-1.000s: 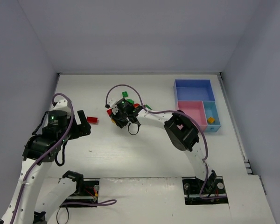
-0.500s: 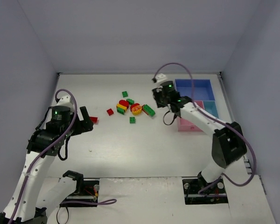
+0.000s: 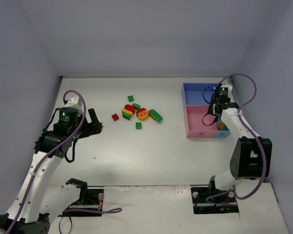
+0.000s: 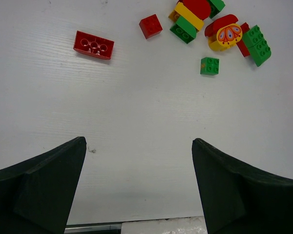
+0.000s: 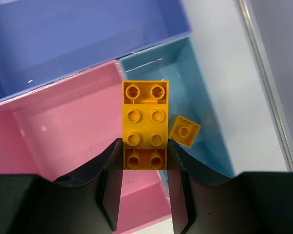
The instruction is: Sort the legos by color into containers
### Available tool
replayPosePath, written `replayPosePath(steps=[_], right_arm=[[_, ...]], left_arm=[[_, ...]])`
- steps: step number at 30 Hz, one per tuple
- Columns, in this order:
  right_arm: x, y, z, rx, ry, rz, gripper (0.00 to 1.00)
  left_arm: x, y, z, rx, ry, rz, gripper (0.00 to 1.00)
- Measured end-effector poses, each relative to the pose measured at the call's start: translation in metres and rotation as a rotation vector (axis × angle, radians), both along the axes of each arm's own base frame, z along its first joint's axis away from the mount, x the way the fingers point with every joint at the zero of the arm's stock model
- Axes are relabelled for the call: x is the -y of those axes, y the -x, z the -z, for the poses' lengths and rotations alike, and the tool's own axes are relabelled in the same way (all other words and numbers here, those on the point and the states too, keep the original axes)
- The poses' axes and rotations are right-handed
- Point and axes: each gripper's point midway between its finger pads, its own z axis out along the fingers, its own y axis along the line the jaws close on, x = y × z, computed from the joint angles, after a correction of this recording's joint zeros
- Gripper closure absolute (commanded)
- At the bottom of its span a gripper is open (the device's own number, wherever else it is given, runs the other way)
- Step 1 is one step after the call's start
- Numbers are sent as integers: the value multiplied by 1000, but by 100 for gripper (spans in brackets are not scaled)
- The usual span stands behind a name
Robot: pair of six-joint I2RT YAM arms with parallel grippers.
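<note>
My right gripper (image 5: 145, 161) is shut on an orange-yellow brick (image 5: 145, 122) and holds it above the wall between the pink compartment (image 5: 63, 131) and the small light-blue compartment (image 5: 205, 97). A small yellow brick (image 5: 184, 130) lies in the light-blue one. In the top view the right gripper (image 3: 218, 111) is over the tray. My left gripper (image 4: 139, 144) is open and empty above bare table. A red brick (image 4: 93, 45) lies ahead of it. A cluster of red, green and yellow legos (image 3: 136, 112) lies mid-table.
The large blue compartment (image 3: 202, 92) holds nothing I can see. In the left wrist view a small red brick (image 4: 150, 26), a small green brick (image 4: 209, 65) and a green brick (image 4: 258, 44) lie around the cluster. The table's right edge runs just beyond the tray.
My right arm has swung from the cluster of legos rightwards to the tray, carrying the orange-yellow brick. My left arm has shifted slightly up and right, still open.
</note>
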Motion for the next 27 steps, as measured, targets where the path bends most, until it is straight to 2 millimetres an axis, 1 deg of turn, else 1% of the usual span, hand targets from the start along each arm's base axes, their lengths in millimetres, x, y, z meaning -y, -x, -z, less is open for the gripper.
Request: replayPosePath(steps=[2,5,6,9,11,14,15,17,21,25,27], right_arm=[[11,3,1,-4,-4,42,98],[20,3,6,-19,-12,82,95],[22,3,10,-27,-15,95,89],[26,5,24,-65,-20,116,77],[29,7,33,-92,-14,131,72],[32,4,33,-86,-5,144,65],[32,4,32,-86,-3,149,56],[34,5,32,-84,5,160,50],[34,6,32,-88,4,165,33],[33,6,32,-87,3,164,32],[30,5,30,-83,4,153,33]], left_arm=[[1,0,2,-4,2,4,17],[1,1,2,-5,3,6,17],[1,1,2,-5,4,7,17],[2,1,2,-4,7,11,17],[3,0,1,-1,9,12,17],[3,0,1,0,9,13,17],[3,0,1,0,9,13,18],[3,0,1,0,9,13,17],[3,0,1,0,10,13,17],[3,0,1,0,12,16,17],[4,1,1,1,13,16,17]])
